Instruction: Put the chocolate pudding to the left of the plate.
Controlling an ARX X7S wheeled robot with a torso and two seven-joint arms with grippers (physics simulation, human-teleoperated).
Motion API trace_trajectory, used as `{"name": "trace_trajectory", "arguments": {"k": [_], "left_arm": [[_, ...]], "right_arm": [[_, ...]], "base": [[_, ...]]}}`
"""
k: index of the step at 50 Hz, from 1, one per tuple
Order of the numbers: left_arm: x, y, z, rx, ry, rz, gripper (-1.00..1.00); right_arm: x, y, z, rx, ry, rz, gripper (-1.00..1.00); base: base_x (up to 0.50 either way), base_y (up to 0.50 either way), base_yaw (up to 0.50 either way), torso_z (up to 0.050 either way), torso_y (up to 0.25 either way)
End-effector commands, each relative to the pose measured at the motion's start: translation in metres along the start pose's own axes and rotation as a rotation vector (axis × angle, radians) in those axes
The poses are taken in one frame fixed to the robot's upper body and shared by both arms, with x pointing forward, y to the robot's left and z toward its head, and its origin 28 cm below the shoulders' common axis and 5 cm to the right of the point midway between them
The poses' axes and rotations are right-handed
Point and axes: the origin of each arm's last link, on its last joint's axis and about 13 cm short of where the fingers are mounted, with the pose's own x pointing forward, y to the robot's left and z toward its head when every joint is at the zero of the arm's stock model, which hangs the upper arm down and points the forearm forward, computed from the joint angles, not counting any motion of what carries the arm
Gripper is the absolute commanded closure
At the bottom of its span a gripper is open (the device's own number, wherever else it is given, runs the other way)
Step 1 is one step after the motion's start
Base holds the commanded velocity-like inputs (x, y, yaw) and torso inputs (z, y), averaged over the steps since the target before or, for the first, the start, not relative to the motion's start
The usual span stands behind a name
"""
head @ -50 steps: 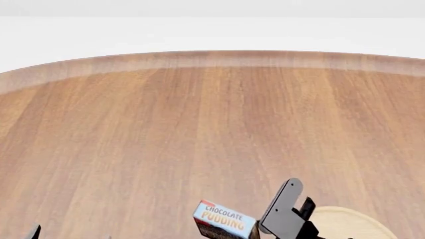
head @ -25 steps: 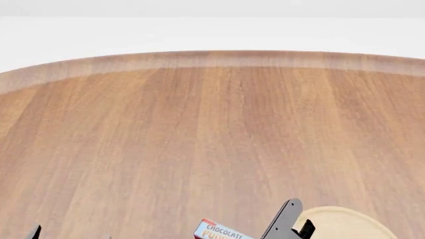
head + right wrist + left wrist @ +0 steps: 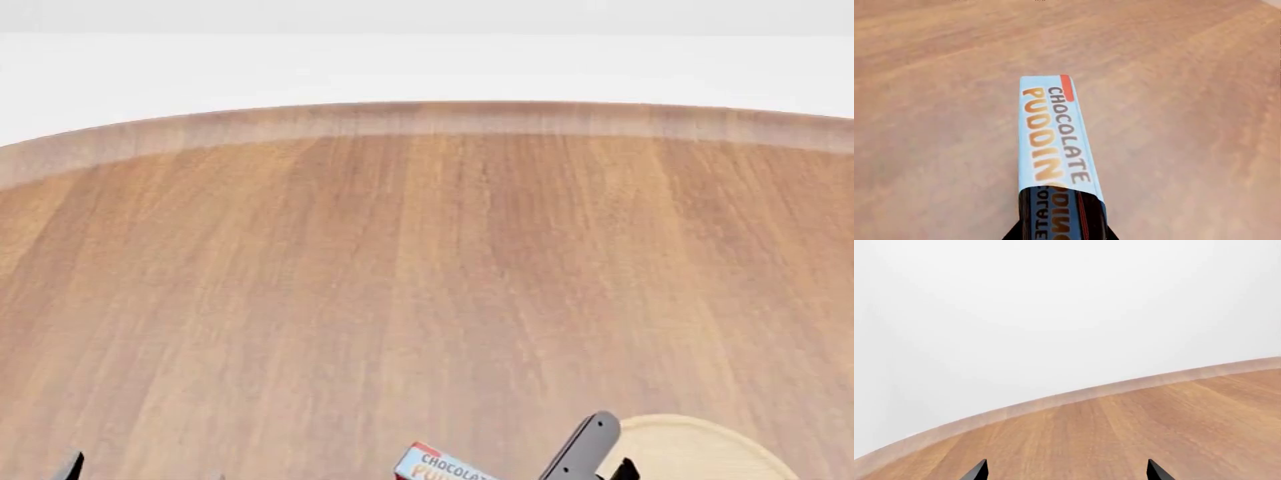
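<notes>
Our right pincer (image 3: 587,462) grips the chocolate pudding (image 3: 434,467) just left of the plate (image 3: 694,445), so we judge only lowering and release remain. Our left pincer (image 3: 1066,471) is spread apart, empty.

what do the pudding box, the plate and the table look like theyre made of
Chocolate pudding: looks like printed card, with flat faces, sharp folds and lettering, though the render leaves it open.
Plate: pale wood, matte, faint grain, slightly raised rim.
Table: darker wood with long grain streaks, satin finish, lighter edge band.
</notes>
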Motion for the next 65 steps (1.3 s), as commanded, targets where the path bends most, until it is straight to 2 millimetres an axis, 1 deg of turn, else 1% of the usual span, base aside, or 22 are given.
{"name": "trace_trajectory", "arguments": {"k": [1, 20, 42, 43, 59, 65], "left_arm": [[0.000, 0.000, 0.000, 0.000, 0.001, 0.000, -1.00], [0.000, 0.001, 0.001, -0.001, -0.002, 0.001, -1.00], [-0.001, 0.001, 0.002, -0.001, -0.002, 0.000, -1.00], [-0.001, 0.000, 0.002, -0.001, -0.002, 0.000, -1.00], [-0.001, 0.001, 0.001, -0.001, -0.002, -0.001, -1.00], [-0.001, 0.001, 0.001, -0.001, -0.002, -0.001, -1.00]], "right_arm": [[0.000, 0.005, -0.007, -0.007, 0.033, 0.012, 1.00], [0.006, 0.012, -0.008, -0.006, 0.037, 0.036, 1.00], [0.007, 0.014, -0.008, -0.008, 0.041, 0.035, 1.00], [0.007, 0.014, -0.008, -0.007, 0.048, 0.036, -1.00], [0.008, 0.012, -0.004, -0.015, 0.032, 0.033, -1.00], [0.006, 0.004, 0.002, -0.038, -0.006, 0.024, -1.00]], "base": [[0.00, 0.00, 0.00, 0.000, 0.000], [0.00, 0.00, 0.00, 0.000, 0.000], [0.00, 0.00, 0.00, 0.000, 0.000], [0.00, 0.00, 0.00, 0.000, 0.000], [0.00, 0.00, 0.00, 0.000, 0.000], [0.00, 0.00, 0.00, 0.000, 0.000]]}}
